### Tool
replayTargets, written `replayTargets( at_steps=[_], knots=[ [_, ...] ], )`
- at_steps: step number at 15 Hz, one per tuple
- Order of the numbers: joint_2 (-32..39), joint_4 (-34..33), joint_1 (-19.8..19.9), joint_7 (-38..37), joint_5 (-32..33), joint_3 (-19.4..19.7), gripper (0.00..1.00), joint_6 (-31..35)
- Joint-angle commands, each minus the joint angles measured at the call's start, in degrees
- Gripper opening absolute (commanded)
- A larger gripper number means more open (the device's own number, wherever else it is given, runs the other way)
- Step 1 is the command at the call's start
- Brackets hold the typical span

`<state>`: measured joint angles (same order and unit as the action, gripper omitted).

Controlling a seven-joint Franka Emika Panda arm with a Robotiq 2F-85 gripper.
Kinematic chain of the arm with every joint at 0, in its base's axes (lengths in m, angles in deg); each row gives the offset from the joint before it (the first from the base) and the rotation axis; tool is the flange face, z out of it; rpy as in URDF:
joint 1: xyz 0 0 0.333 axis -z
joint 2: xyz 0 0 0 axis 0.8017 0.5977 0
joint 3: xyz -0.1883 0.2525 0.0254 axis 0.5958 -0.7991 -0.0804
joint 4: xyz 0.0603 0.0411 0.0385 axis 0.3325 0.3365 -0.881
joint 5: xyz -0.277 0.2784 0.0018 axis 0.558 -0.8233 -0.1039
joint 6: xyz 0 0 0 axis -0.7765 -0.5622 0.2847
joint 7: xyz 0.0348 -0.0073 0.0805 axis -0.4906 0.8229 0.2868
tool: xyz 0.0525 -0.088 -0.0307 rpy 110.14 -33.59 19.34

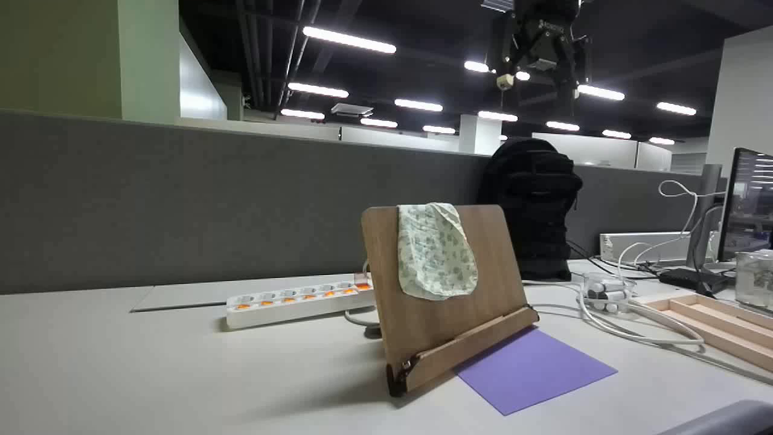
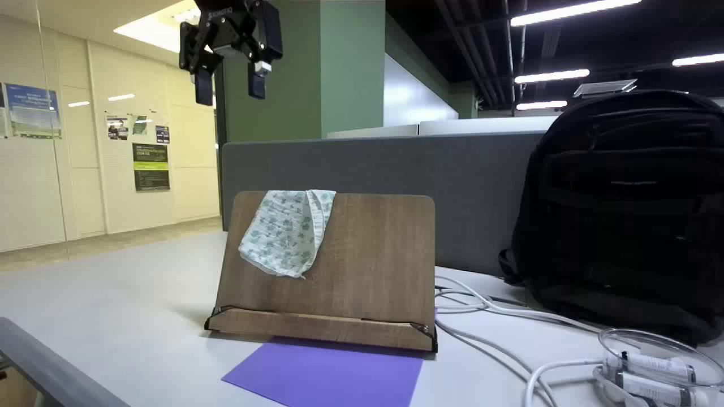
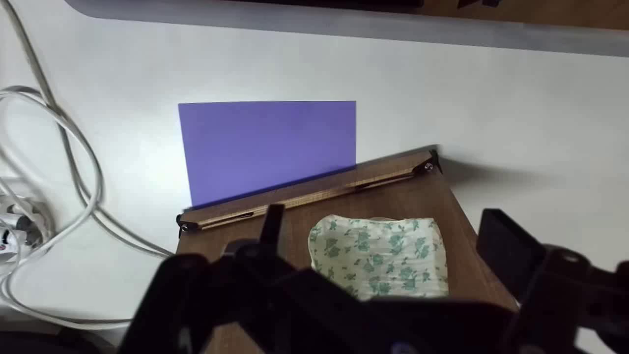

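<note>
My gripper (image 1: 537,89) (image 2: 230,89) hangs in the air well above the desk, its black fingers spread with nothing between them. Below it, a wooden book stand (image 1: 477,241) (image 2: 373,260) leans back on the white desk. Over its top edge drapes a pale cloth with green floral print (image 1: 436,257) (image 2: 288,232), hanging down the front face in both exterior views. From the wrist, the cloth (image 3: 378,250) appears between the two fingers (image 3: 511,250) but far beneath them; the gripper body hides its nearer part. A purple sheet (image 3: 270,147) lies flat, partly under the stand's front ledge.
Behind the stand are a black backpack (image 1: 531,205) and a grey partition (image 1: 241,211). A white power strip (image 1: 302,305) lies beside it. White cables (image 2: 486,308), a clear container of small bottles (image 2: 656,367), a wooden tray (image 1: 718,326) and a monitor (image 1: 749,205) occupy the opposite side.
</note>
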<state>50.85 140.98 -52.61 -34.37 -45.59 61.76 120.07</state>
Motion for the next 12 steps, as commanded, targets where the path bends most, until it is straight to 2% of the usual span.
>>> replayTargets(
  at_steps=[1, 10, 12],
  knots=[
    [0.05, -0.11, -0.43, -0.22, 0.21, 0.35, 1.0, -0.13],
    [0.06, -0.11, -0.43, -0.21, 0.21, 0.35, 1.0, -0.13],
    [0.1, 0.29, 0.4, -2.08, 0.78, -0.01, 1.0, 2.29]
  ],
)
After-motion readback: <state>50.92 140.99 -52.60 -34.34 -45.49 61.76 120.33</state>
